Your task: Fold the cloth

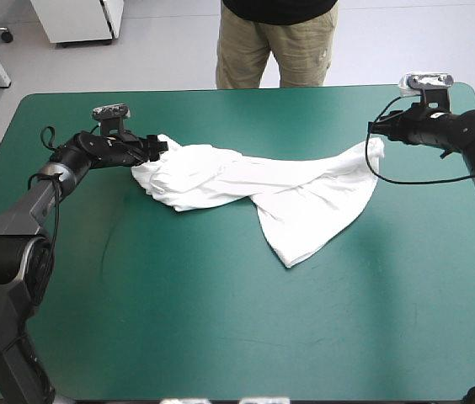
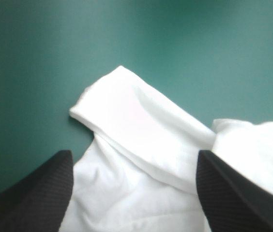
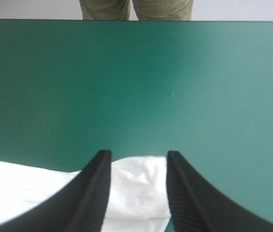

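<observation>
Left gripper (image 2: 134,153), right gripper (image 3: 137,153) gape at rumpled T-shirt (image 1: 246,189) ends.

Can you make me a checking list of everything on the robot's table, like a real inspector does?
surface: teal-green cover, lying flat, with only the shirt on it
job's things: white T-shirt, not folded yet, rumpled, stretched across the far half of the table from one tool to the other, one corner pointing toward the near edge
clutter: nothing seen
grippers: left tool open, over the shirt's bunched left end; right tool open, straddling the shirt's right end
cables: nothing seen besides the robot's own
surroundings: a person standing just behind the far edge, white furniture at the back left
</observation>
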